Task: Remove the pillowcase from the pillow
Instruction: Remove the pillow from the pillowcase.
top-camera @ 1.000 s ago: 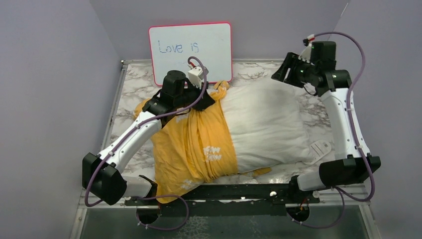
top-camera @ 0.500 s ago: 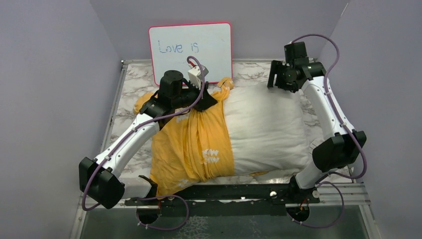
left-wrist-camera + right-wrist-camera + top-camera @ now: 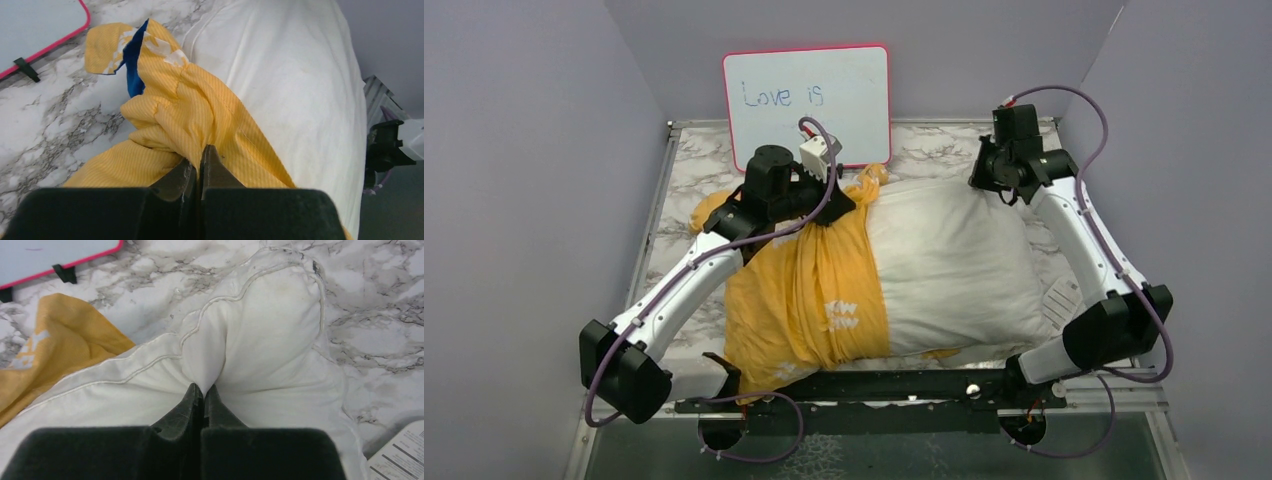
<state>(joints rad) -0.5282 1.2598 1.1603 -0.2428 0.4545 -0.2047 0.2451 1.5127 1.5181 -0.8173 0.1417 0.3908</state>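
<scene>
About half done, by the look of it. Can see the yellow pillowcase bunched over the left half of the white pillow, with the right half bare. Lying across the marble table, between the 2 arms.

Pinching a yellow fold at the far edge of the cover with the left gripper, squeezed tight. Pinching the far right corner of the pillow with the right gripper, squeezed tight too.

Left to do: probably pulling the 2 apart until the cover slides right off.

Can read "Love is" in blue pen on the pink-edged whiteboard at the back. Cannot read the white letters scrunched on the pillowcase. Cannot read the tiny print on the white tag either.
</scene>
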